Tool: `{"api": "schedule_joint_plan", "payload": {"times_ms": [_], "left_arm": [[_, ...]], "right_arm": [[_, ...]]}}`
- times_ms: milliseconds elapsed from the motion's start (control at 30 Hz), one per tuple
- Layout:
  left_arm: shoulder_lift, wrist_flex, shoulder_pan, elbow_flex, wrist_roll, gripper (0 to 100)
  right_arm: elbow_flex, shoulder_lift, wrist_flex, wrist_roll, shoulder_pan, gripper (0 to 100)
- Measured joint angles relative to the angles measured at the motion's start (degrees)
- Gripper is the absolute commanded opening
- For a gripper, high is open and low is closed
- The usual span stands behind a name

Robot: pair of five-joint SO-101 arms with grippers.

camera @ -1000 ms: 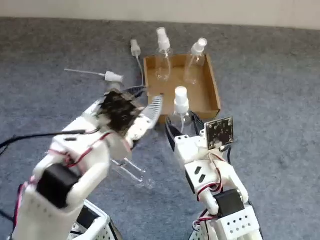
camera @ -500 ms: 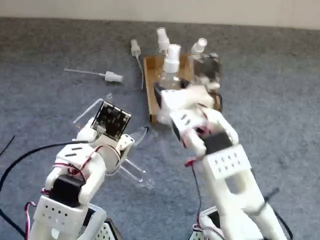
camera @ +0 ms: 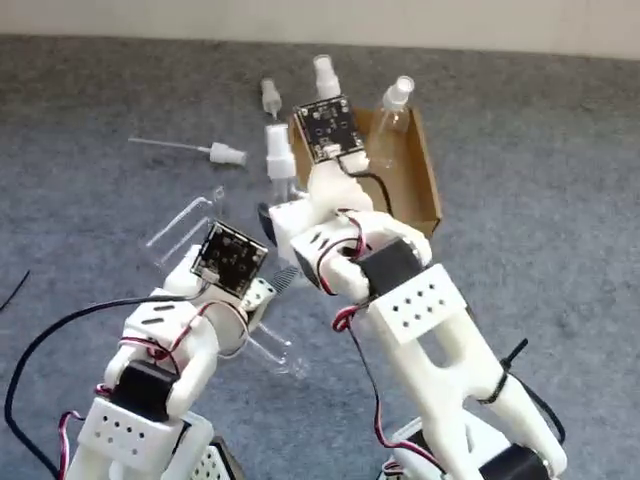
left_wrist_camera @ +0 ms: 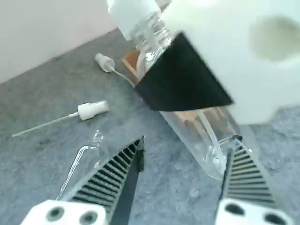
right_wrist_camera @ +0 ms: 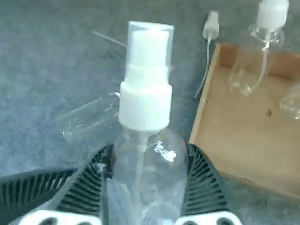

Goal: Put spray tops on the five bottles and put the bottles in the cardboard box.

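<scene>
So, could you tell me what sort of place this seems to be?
Probably a small indoor robotics workspace: grey carpet as the work surface, a plain pale wall behind, and two small arms beside a cardboard box.

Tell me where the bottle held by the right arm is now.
High view: the bottle, clamped in the right gripper, hangs over the carpet just off the cardboard box's left wall, near its front corner.

You have bare floor in the near half of the cardboard box (right_wrist_camera: 243, 140); two capped bottles (camera: 392, 118) occupy its far end.
</scene>
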Motion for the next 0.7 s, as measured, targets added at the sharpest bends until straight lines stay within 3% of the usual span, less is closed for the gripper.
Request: {"api": "schedule_joint_plan", "payload": {"times_ms": [300,400,567,700], "left_arm": [[-0.44,-1.49,-1.23,0.26,0.00,25],[-0.53,-1.49,-1.93,0.26,-0.09,25],[-0.53,-1.49,-7.38,0.44,-0.09,25],[-0.53,-1.76,-15.03,1.76,-0.09,25]], "right_arm": [[-0.26,-5.63,2.55,0.00,0.09,0.5],[-0.26,-5.63,0.70,2.64,3.08,0.5],[-0.26,-0.26,-10.46,7.03,12.57,0.5],[-0.26,7.65,-22.59,9.41,15.38,0.5]]}}
